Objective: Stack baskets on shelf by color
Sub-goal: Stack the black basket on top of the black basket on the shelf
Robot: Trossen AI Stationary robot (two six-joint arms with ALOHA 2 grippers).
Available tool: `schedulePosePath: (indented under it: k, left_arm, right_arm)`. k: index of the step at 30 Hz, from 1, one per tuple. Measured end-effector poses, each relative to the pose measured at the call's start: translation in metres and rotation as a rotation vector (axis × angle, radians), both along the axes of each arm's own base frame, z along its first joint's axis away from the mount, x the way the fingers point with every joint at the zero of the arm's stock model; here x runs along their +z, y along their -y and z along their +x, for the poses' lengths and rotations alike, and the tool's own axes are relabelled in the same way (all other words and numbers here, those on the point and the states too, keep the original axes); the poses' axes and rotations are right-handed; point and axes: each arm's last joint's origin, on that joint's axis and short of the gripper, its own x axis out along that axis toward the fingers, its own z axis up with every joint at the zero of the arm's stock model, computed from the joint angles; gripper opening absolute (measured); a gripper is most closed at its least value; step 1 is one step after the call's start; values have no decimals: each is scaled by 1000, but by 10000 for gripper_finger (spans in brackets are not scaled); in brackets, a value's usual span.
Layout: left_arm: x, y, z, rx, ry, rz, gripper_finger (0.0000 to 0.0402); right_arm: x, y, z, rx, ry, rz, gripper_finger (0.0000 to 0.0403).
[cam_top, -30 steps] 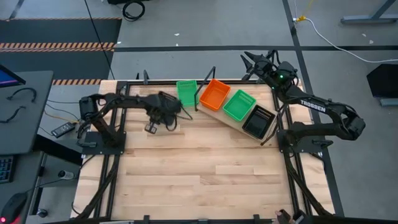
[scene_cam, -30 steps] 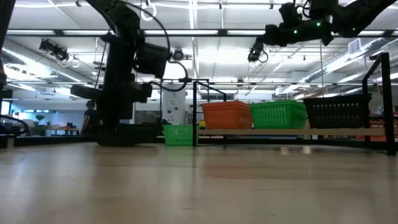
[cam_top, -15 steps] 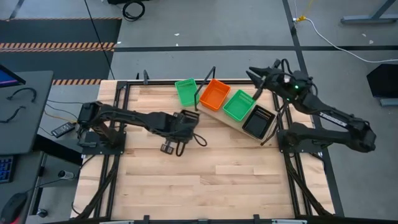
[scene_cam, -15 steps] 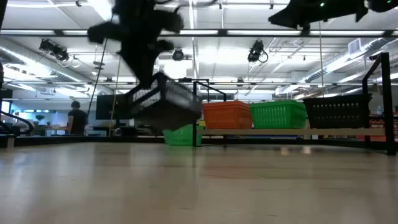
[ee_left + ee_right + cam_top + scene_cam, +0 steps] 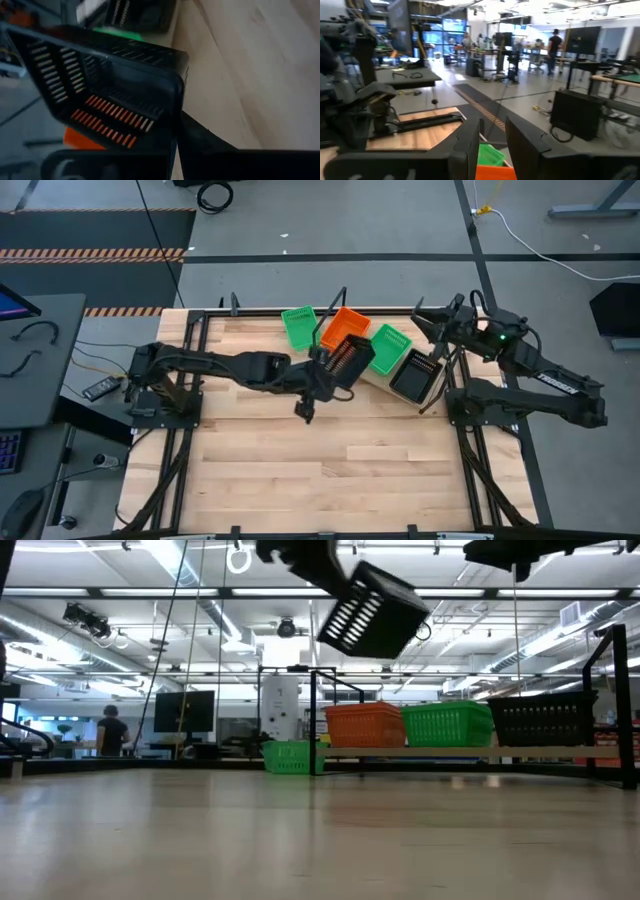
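My left gripper (image 5: 326,370) is shut on a black basket (image 5: 347,358), held high and tilted (image 5: 371,611) just before the shelf (image 5: 450,751). On the shelf stand an orange basket (image 5: 343,326), a green basket (image 5: 388,343) and a black basket (image 5: 414,374), each on its bottom. A second green basket (image 5: 298,327) sits on the tabletop left of the shelf. My right gripper (image 5: 424,316) hovers open at the table's far right corner, with nothing between its fingers (image 5: 470,145). My left gripper holds the black basket by one wall's rim (image 5: 172,131), near a corner. The gripper's own body hides how the fingers lie on that wall. The basket is lifted clear of table and shelf, tipped, with its open side toward the wrist camera.
A black upright post (image 5: 313,720) stands at the shelf's left end, between the loose green basket and the orange one. The plank tabletop (image 5: 320,470) in front of the shelf lies bare. A person (image 5: 110,728) stands in the room far behind.
My left gripper has swung from left of the table's middle toward the right and risen, lifting the black basket off the tabletop high up before the shelf, and the basket has tipped. My right gripper has drawn back toward the table's right edge.
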Motion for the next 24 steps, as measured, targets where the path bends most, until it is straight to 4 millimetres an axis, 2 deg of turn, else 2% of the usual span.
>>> schedulePosePath:
  k: [6,11,14,17,21,24]
  left_arm:
    - [-16,-17,39,-39,4,55,14]
    - [-2,-25,81,-43,-10,87,14]
    - [7,-31,98,-34,-21,81,14]
    - [7,-38,112,-31,-29,20,14]
    - [-7,-41,126,-58,3,7,14]
    - [-19,-35,134,-75,0,2,14]
  right_arm:
    - [-2,-1,-6,-67,-19,8,100]
    - [-6,-3,-9,-62,-51,32,100]
    - [-11,-5,-12,-62,-90,58,100]
    - [-13,-7,-17,-70,-108,61,100]
    - [-11,-10,-23,-70,-81,49,100]
    - [-11,-11,-26,-70,-72,60,100]
